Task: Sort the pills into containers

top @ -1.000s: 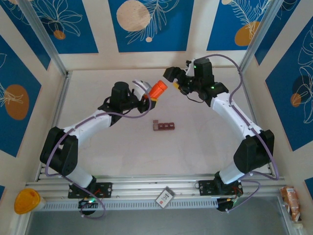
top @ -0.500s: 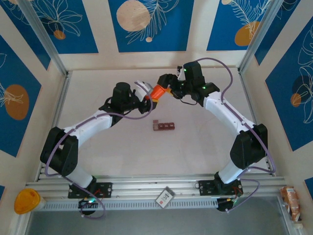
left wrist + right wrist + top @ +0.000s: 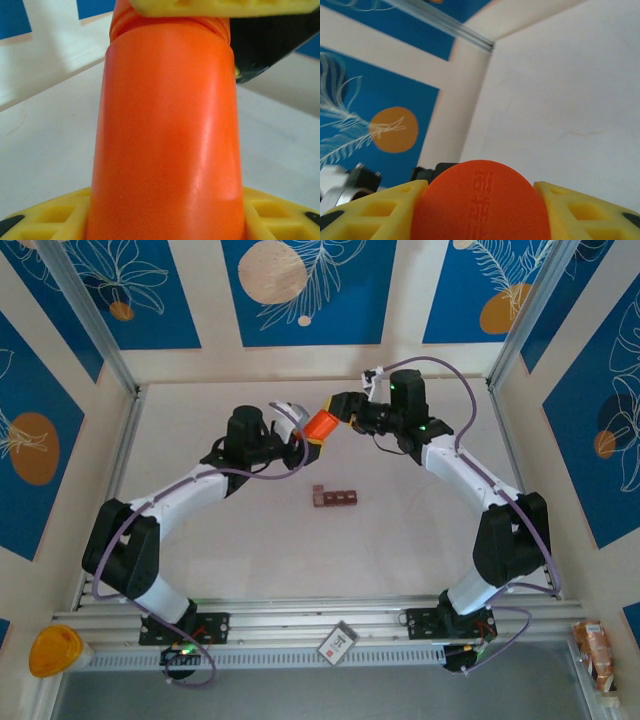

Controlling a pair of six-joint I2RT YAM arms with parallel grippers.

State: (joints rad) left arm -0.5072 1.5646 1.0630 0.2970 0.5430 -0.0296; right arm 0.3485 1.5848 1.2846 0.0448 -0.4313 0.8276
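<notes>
The right tool has swung in to the bright orange cylindrical plastic bottle and now has its round orange cap between yellow pads. The left tool clamps the bottle's body. The dark reddish-brown strip of four joined containers lies on the tabletop, nearer the arm bases than the bottle and apart from it.

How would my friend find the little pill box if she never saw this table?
Start at the big pale table. Near its middle, on the robot's side of the raised orange bottle, lies a dark reddish-brown pill container. It is the only low strip of four joined square compartments.
</notes>
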